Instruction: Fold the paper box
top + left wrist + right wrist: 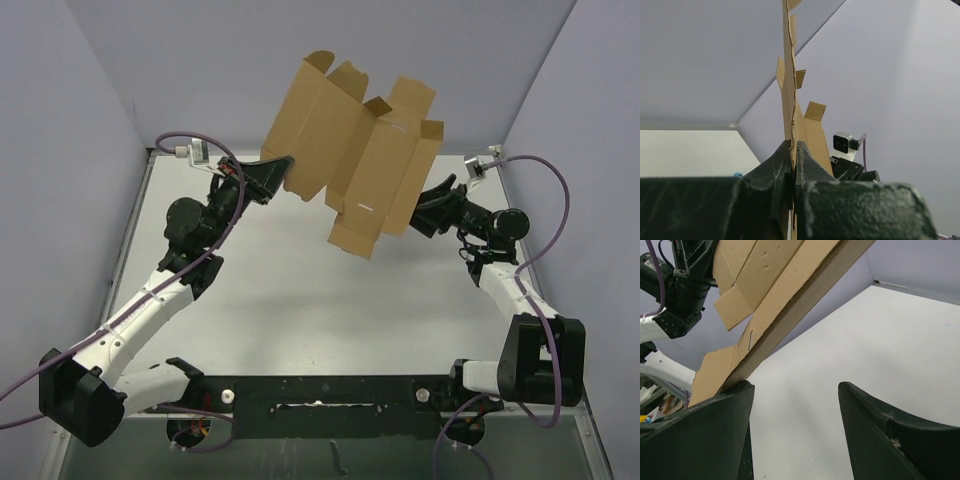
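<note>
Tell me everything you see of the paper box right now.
The paper box is an unfolded die-cut sheet of plain brown cardboard with creases, edge flaps and small slits. It hangs tilted in the air above the table, not yet folded. The left gripper is clamped on one edge. The right gripper stands open at the opposite edge, one finger beside the sheet; contact there is unclear.

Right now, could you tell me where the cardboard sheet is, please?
In the top view the cardboard sheet hangs above the far side of the table, its left edge pinched in the left claw.
</note>
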